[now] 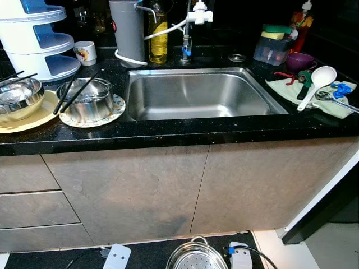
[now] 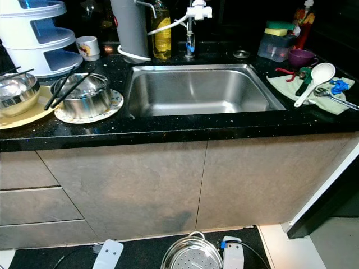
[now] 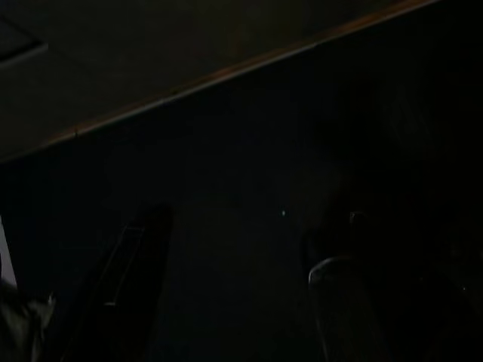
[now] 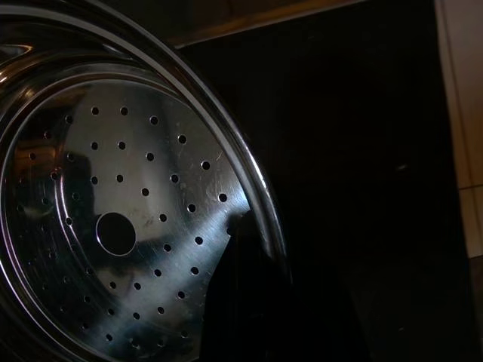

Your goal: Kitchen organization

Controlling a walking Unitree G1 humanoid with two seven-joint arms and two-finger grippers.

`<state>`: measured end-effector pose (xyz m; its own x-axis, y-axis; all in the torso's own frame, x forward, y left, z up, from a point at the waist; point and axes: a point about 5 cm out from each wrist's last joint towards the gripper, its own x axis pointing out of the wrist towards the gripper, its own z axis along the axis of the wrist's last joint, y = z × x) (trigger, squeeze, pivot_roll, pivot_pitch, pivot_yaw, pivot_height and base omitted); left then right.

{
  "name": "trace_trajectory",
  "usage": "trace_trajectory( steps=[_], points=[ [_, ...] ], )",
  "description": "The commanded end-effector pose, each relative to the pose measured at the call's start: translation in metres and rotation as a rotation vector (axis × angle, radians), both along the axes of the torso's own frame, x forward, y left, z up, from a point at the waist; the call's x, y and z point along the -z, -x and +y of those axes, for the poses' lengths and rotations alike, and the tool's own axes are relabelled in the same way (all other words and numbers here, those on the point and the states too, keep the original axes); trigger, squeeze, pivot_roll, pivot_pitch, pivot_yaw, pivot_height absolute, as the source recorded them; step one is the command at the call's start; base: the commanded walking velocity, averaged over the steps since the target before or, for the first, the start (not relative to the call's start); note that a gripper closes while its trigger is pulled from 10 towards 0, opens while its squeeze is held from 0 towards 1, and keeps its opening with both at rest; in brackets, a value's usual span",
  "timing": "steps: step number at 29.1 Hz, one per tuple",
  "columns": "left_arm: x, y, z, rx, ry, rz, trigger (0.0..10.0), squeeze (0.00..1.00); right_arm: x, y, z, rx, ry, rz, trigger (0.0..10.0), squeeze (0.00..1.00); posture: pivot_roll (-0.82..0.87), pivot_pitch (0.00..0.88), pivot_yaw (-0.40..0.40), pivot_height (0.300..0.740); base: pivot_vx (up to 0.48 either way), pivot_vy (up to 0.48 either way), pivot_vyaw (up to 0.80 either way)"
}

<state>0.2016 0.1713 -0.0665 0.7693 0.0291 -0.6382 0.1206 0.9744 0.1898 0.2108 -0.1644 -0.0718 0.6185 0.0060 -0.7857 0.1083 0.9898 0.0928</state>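
A perforated steel steamer pot hangs low in front of the cabinet doors, below the counter edge. My right gripper is shut on its rim, with one black finger lying over the rim and the holed bottom beside it. My left gripper hangs in the dark with its two fingers apart and nothing between them. The steel sink sits in the middle of the black counter.
Left of the sink, a steel bowl with chopsticks stands on a patterned plate, another steel bowl on a yellow plate. A white tiered rack and mug stand behind. At right: a cloth with a white ladle, a purple bowl, sponges.
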Motion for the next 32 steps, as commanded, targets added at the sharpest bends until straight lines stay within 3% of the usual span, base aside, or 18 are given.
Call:
trace_trajectory(
  steps=[1,13,32],
  points=[
    [0.005,0.007,0.002,-0.008,-0.001,0.044,10.0,0.0,0.009,0.017,-0.006,0.002,0.028,0.07,10.0,0.0,-0.05,0.121,-0.05,0.74,0.0,0.0,0.0],
    [0.003,0.004,0.001,-0.011,-0.003,0.026,10.0,0.0,0.008,0.015,-0.008,0.005,0.039,0.068,10.0,0.0,-0.06,0.127,-0.052,0.74,0.0,0.0,0.0],
    [0.001,0.005,-0.002,0.036,-0.015,-0.002,10.0,0.0,0.014,0.028,-0.012,0.016,0.041,0.09,10.0,0.0,-0.07,0.154,-0.041,0.74,0.0,0.0,0.0]
  ],
)
